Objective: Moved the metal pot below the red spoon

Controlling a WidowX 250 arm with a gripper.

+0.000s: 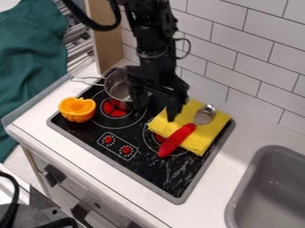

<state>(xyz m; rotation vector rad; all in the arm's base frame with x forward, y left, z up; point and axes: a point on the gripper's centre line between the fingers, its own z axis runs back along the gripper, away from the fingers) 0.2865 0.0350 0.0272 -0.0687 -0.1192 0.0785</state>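
The black gripper (156, 107) hangs over the upper middle of the stove, its two fingers spread apart. Just left of it, the metal pot (117, 85) stands at the stove's back left, with its wire handle pointing left. The gripper's left finger overlaps the pot's right side; whether they touch I cannot tell. To the right, the red spoon (177, 140) lies slanted on a folded yellow cloth (195, 141), its silver bowl toward the upper right and its red handle toward the lower left, past the cloth's edge.
An orange toy fruit (77, 109) sits on the left part of the black stove (154, 165). A grey sink (239, 202) is set into the counter at the lower right. A tiled wall (241, 55) rises behind, and a wooden post (106, 48) stands at the back left.
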